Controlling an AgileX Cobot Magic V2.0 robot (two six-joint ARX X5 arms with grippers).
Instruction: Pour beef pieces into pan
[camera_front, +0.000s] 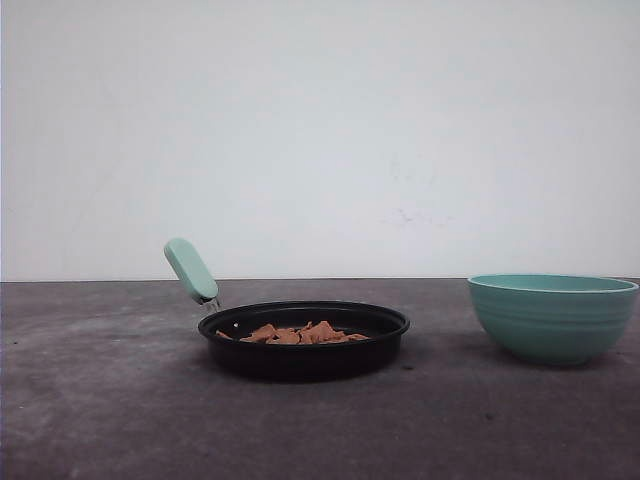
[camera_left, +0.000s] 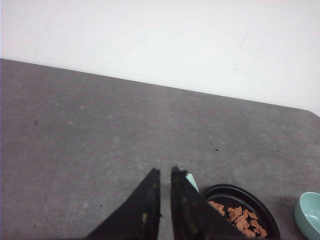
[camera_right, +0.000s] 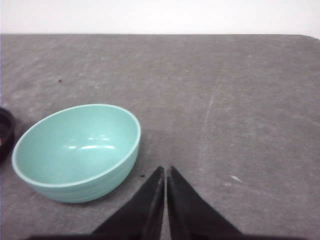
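Beef pieces (camera_front: 303, 333) are heaped in the pan (camera_front: 304, 339) on the desk (camera_front: 100, 400); teal bowl (camera_front: 552, 316) is set well right of pan. Left claw (camera_left: 165, 172) & right claw (camera_right: 164, 169) are both closed, nothing gripped.

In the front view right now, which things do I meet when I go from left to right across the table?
Pan handle → pan with the beef pieces inside it → bowl.
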